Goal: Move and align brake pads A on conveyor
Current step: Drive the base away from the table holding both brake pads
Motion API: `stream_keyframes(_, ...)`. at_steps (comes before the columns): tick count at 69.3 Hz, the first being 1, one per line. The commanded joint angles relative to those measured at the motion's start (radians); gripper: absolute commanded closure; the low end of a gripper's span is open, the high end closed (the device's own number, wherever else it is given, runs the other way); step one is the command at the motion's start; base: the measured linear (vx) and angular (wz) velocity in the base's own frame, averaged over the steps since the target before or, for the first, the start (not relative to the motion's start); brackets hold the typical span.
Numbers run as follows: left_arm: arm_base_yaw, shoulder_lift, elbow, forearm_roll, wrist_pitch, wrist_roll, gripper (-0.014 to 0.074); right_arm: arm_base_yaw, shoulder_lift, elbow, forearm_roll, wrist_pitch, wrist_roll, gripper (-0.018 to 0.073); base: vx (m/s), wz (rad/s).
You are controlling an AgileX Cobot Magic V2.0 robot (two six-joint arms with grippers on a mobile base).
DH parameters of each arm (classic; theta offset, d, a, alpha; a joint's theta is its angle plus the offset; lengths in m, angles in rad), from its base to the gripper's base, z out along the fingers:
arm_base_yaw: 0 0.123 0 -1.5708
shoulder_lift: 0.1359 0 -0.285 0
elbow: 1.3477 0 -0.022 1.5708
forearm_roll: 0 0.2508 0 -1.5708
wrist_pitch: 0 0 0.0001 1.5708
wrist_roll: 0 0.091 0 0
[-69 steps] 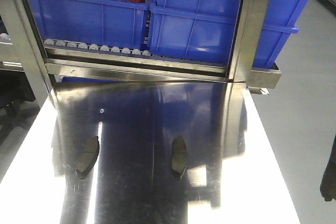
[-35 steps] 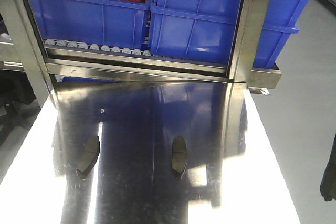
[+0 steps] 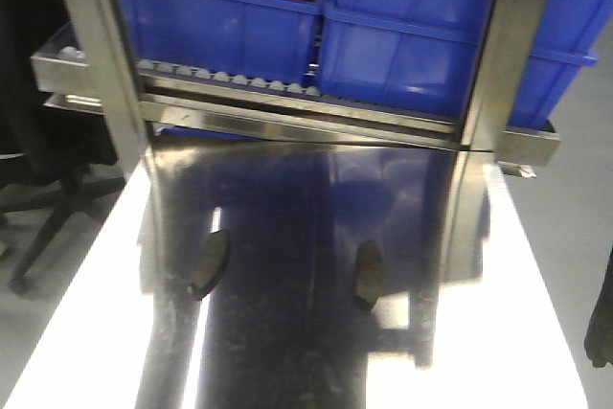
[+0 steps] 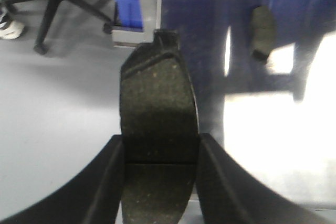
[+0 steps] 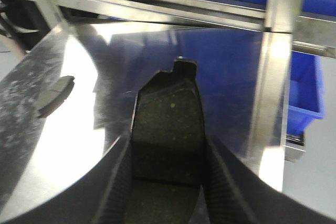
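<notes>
Item: brake pads A, two carried and two on the steel tabletop (image 3: 287, 352); the front view has swung.
Held: the left gripper (image 4: 160, 140) is clamped narrowly on one pad (image 4: 157, 93), the right gripper (image 5: 168, 142) on another (image 5: 169, 114). One resting pad (image 3: 208, 265) lies at 7 o'clock and the other pad (image 3: 368, 273) at 5 o'clock, well apart. The roller rack (image 3: 287, 126) at 12 o'clock sits further right in the view than half a second ago, and an office chair (image 3: 48, 208) has appeared at 9 o'clock. The base is probably turning toward the conveyor, which is not in view.
</notes>
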State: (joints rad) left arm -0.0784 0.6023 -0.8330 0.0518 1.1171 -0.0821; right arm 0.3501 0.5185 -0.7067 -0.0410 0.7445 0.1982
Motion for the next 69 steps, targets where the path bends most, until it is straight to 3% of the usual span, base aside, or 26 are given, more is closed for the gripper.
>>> stream_keyframes(1,-0.006,0.0,-0.027,0.002,-0.068,-0.008,0.0603,-0.003,0.003,-0.029,-0.006,-0.088,-0.009,0.0568,-0.09,0.34)
stream_keyframes(69,-0.006,0.0,-0.027,0.002,-0.068,-0.008,0.0603,-0.003,0.003,-0.029,-0.006,-0.076,-0.009,0.0568,-0.15,0.52)
